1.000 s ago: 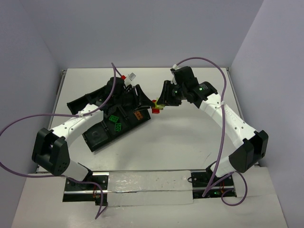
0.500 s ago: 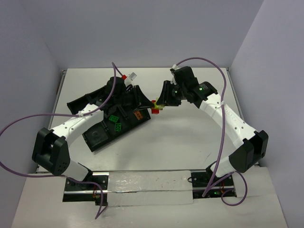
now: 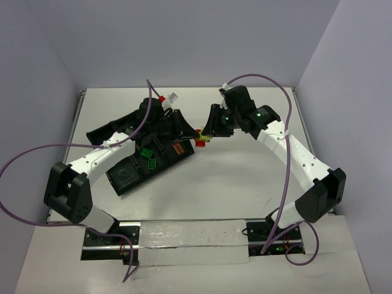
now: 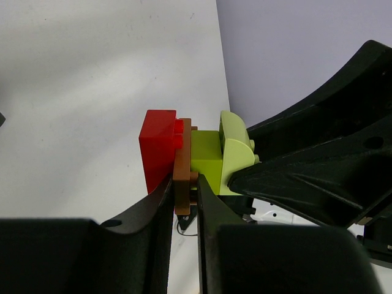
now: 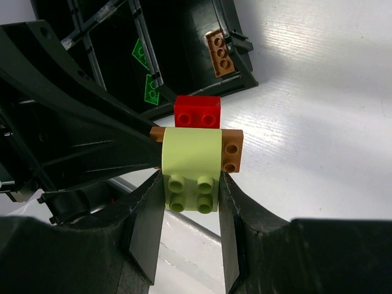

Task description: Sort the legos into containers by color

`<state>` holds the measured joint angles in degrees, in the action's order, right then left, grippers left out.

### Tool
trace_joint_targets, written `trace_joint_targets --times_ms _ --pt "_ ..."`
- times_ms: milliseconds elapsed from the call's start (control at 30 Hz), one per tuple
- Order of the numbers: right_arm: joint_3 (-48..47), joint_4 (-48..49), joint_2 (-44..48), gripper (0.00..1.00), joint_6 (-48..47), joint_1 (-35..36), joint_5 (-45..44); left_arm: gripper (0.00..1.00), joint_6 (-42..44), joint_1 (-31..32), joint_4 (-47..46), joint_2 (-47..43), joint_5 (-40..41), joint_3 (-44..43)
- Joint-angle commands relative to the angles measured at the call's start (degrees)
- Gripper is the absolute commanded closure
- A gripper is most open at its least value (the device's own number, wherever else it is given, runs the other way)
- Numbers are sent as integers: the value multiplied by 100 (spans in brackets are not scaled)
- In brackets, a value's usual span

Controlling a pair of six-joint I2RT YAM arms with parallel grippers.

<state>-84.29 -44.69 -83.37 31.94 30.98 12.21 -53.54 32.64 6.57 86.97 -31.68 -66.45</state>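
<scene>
As your left gripper (image 4: 182, 190) pinches the orange plate (image 4: 182, 144) and your right gripper (image 5: 191, 187) clamps the yellow-green brick (image 5: 191, 153), a straight pull apart looks next.

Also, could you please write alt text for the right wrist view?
The right gripper clamps a yellow-green brick joined to an orange plate and a red brick, while the left gripper pinches the plate. Behind, the black tray holds green legos and an orange lego.
</scene>
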Motion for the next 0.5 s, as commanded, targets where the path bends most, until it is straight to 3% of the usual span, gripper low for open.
trace_joint_targets --times_ms 0,467 --pt "-115 215 197 100 40 101 79 100 28 49 -138 13 -49 -230" --pt "-382 122 598 100 -28 11 62 100 103 -129 -2 -102 268 220"
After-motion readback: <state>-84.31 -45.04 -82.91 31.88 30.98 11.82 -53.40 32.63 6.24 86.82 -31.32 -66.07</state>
